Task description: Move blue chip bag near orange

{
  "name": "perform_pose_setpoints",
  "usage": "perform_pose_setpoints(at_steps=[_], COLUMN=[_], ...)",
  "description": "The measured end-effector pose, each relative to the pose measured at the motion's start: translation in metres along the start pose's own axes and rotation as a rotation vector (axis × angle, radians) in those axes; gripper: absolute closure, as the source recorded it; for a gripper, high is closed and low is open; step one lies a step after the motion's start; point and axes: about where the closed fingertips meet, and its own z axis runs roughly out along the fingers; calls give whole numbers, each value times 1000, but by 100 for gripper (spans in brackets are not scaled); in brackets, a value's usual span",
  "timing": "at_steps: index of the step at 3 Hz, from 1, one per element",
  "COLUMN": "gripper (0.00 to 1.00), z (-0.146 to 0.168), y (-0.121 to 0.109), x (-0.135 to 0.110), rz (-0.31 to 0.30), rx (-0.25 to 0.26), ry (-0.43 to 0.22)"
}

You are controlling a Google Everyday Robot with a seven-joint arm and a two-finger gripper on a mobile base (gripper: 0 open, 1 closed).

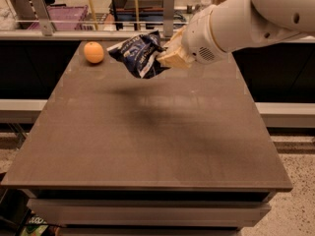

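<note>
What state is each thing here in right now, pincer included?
chip bag: crumpled, lifted off the table, held at one end.
orange: resting at the table's far left corner, apart from the chip bag.
pincer: above the table's far edge, shut on the chip bag.
table: carries the orange and the bag's shadow.

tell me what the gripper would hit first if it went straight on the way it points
The gripper, shut on the blue chip bag, points left above the table. Likely the orange first, though the bag may pass above it; height is unclear.
</note>
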Motion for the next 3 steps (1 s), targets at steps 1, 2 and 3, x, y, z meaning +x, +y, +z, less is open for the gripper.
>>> perform_pose_setpoints(at_steps=[1,2,3], gripper=[100,100,100], z=[1,14,31], y=[-2,-17,-33], x=[-2,-6,-11], rz=[-4,-19,-26], rx=[2,1,13], ry=[0,-13,-36])
